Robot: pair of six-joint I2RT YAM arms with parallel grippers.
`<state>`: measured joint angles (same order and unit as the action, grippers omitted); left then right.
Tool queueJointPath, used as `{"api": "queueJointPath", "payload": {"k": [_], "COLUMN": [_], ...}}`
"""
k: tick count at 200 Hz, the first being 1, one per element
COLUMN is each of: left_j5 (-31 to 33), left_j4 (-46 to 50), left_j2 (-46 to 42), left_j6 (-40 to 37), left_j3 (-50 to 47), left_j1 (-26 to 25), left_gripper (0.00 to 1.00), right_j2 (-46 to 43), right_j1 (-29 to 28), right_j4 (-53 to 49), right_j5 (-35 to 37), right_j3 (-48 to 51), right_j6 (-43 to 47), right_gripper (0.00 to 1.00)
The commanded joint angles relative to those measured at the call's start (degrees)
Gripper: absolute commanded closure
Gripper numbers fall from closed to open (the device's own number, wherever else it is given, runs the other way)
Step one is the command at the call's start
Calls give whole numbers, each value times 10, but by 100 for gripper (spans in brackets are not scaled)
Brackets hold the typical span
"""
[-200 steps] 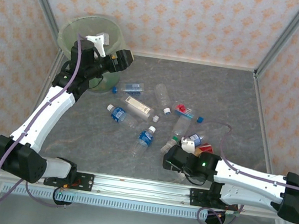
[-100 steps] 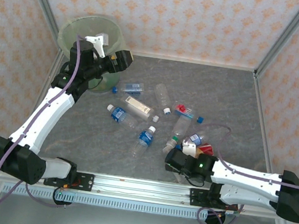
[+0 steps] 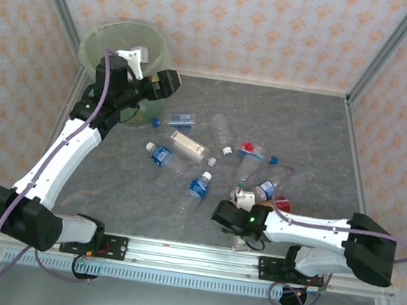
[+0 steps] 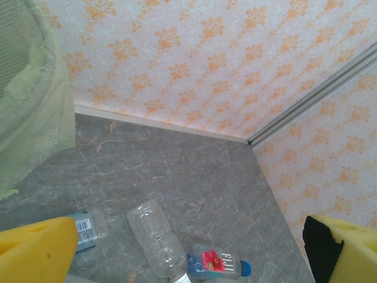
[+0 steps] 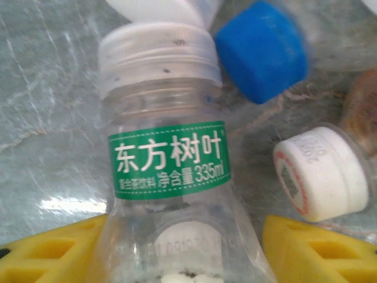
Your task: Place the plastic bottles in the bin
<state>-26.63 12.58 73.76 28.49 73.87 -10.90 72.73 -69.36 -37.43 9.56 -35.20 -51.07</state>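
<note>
**Right fingers around a bottle, left fingers spread by the bin**

Your right fingers (image 5: 53, 247) sit on either side of a clear green-label bottle (image 5: 171, 159) with a white cap, lying on the table (image 3: 305, 129) near the front edge. You cannot tell whether they are pressing it yet. A blue cap (image 5: 262, 50) and a white-capped bottle (image 5: 321, 171) lie just beside it.

Your left fingers (image 4: 35, 250) are spread wide with nothing between them, raised at the near rim of the bin (image 3: 99, 32), which stands in the far-left corner. The other plastic bottles (image 3: 189, 147) lie scattered across the middle of the table.
</note>
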Motion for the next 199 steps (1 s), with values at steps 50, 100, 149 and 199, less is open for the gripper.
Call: {"api": "queueJointPath", "payload": {"k": [50, 100, 149, 199], "left_j5": [4, 9, 10, 2], "left_j4": [8, 19, 7, -5], "left_j2": [2, -3, -4, 11], "left_j6": [-10, -16, -9, -2], "left_j3": [20, 19, 6, 10], "left_j1": [-6, -6, -6, -6], "left_gripper": [1, 1, 1, 1], "right_j2": [105, 106, 23, -19], "right_j1": [31, 53, 43, 20], "right_j4": [61, 74, 49, 36], "right_j5": [86, 56, 24, 3], "right_j3": [-84, -111, -74, -38], "right_j6": [79, 127, 90, 61], "right_gripper": [40, 24, 18, 15]}}
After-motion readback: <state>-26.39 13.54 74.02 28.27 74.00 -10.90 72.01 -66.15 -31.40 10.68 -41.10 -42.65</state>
